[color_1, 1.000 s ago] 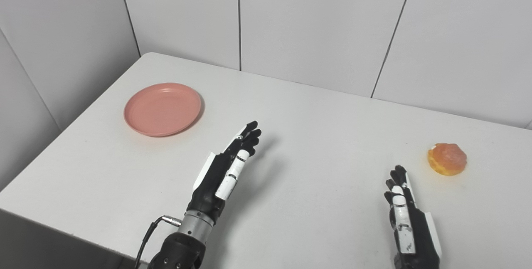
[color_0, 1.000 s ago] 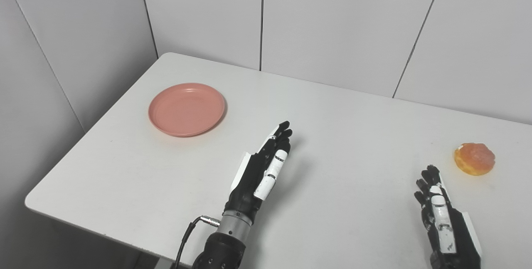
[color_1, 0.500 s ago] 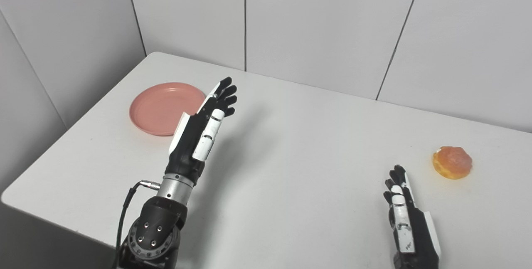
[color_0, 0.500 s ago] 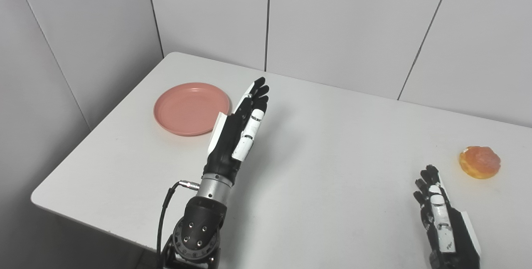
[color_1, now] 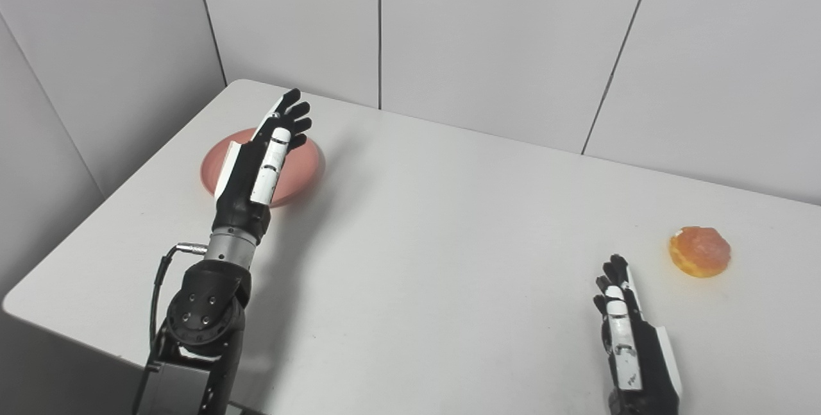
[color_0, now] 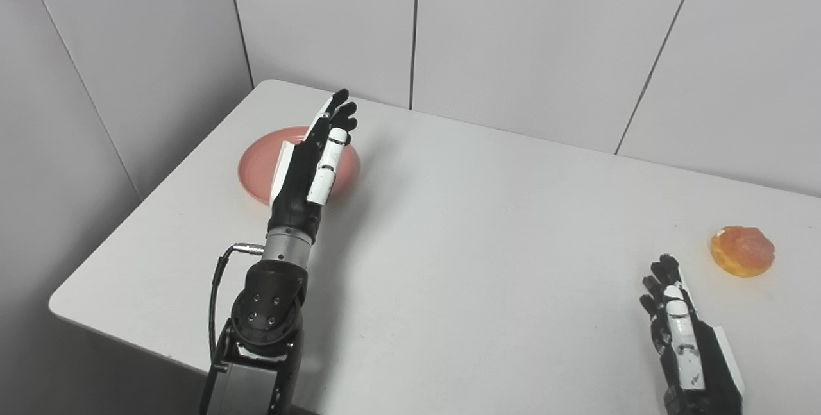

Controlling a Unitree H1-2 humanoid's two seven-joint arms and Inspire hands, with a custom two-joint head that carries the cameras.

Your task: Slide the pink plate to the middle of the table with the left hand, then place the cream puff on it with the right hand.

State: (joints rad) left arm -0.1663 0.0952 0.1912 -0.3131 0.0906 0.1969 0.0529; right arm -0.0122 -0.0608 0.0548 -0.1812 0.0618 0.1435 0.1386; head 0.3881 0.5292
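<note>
Over the round pink plastic plate (color_0: 256, 174) near the white surface's (color_0: 462, 261) far left corner, the black-and-white left hand (color_0: 312, 158) hovers, fingers straight, empty. Far right of the plate, the glazed orange cream puff (color_0: 742, 251) sits beyond the right hand (color_0: 683, 338), likewise outstretched and empty.

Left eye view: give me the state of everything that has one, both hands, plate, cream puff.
left hand: open, fingers extended, held in front of the plate; contact cannot be told.
right hand: open, holds nothing, short of the puff.
pink plate: empty, at the table's far left, not yet in the middle.
cream puff: on the table at the right, untouched.
</note>
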